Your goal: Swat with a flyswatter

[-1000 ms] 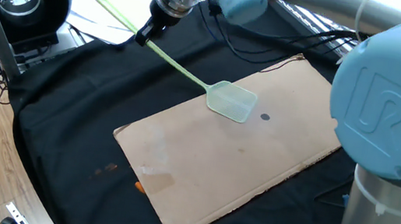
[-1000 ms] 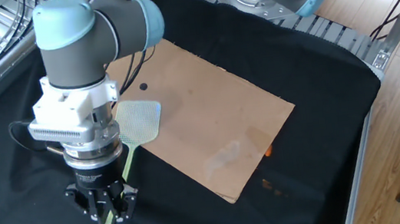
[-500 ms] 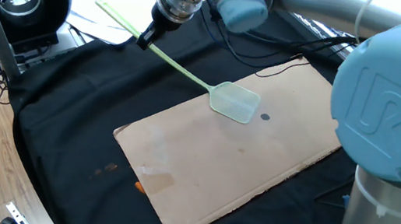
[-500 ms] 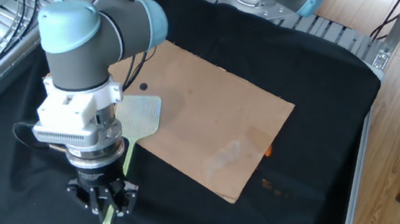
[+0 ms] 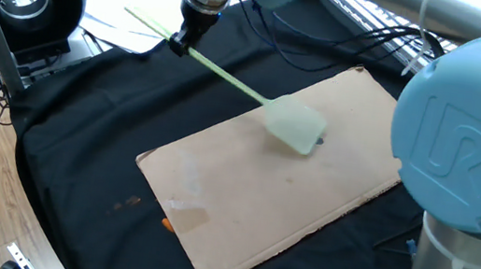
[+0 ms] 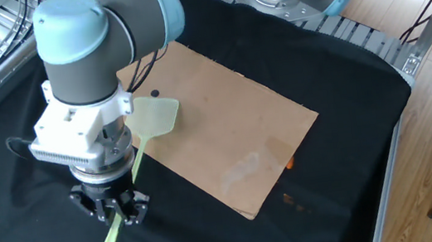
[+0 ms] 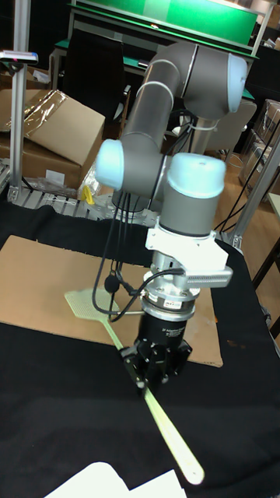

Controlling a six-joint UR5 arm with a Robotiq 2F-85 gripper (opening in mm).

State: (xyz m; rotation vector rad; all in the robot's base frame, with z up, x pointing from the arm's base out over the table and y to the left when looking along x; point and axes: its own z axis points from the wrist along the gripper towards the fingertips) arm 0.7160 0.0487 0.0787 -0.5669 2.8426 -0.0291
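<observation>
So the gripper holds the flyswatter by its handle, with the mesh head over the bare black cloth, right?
Not quite. The gripper does hold the flyswatter by its handle, but the one fixed view shows the mesh head over the cardboard, not the black cloth.

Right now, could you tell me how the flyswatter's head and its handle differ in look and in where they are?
The flyswatter head is broad, squarish and flat; the flyswatter handle is long and thin, ending in a rounded tip. The head is over the cardboard, near a small dark spot; the handle reaches out over the black cloth. The claw clamps the handle, not the head. Both are pale yellow-green.
</observation>
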